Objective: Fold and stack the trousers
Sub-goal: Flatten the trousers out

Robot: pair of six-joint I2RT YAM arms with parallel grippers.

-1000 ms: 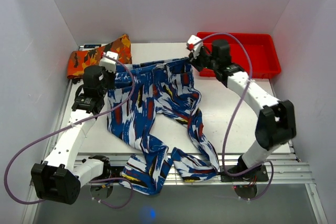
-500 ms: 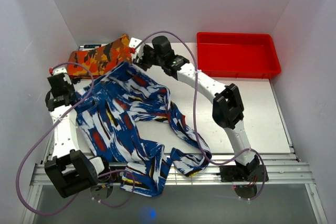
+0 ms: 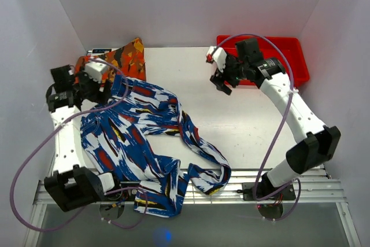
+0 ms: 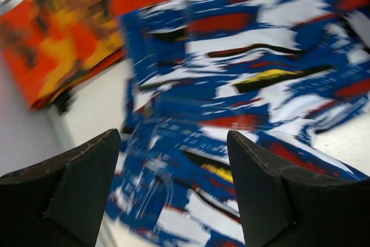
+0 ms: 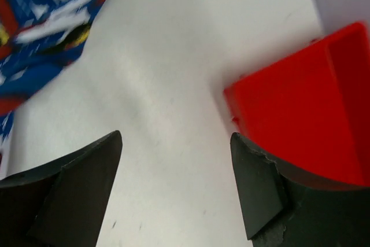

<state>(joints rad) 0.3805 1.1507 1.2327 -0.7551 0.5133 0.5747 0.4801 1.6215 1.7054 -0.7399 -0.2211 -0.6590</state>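
The trousers (image 3: pixel 139 125), blue and white with red patches, lie crumpled across the left half of the table, their legs trailing over the front edge. My left gripper (image 3: pixel 108 88) hovers open high above their upper left corner. In the left wrist view the fabric (image 4: pixel 260 67) lies below and between my left gripper's (image 4: pixel 173 137) spread fingers, and nothing is gripped. My right gripper (image 3: pixel 222 84) is open over bare table, well to the right of the trousers. The right wrist view has my right gripper (image 5: pixel 176 137) empty and a corner of the trousers (image 5: pixel 40 27) at the upper left.
A folded orange, yellow and black patterned cloth (image 3: pixel 115 59) (image 4: pixel 63 33) lies at the back left, touching the trousers' edge. A red bin (image 3: pixel 289 56) (image 5: pixel 300 108) stands at the back right, close beside my right gripper. White walls enclose the table.
Both grippers went from shut on the trousers' waist to open and let go. The trousers were dragged left. The right arm swung back right toward the red bin.
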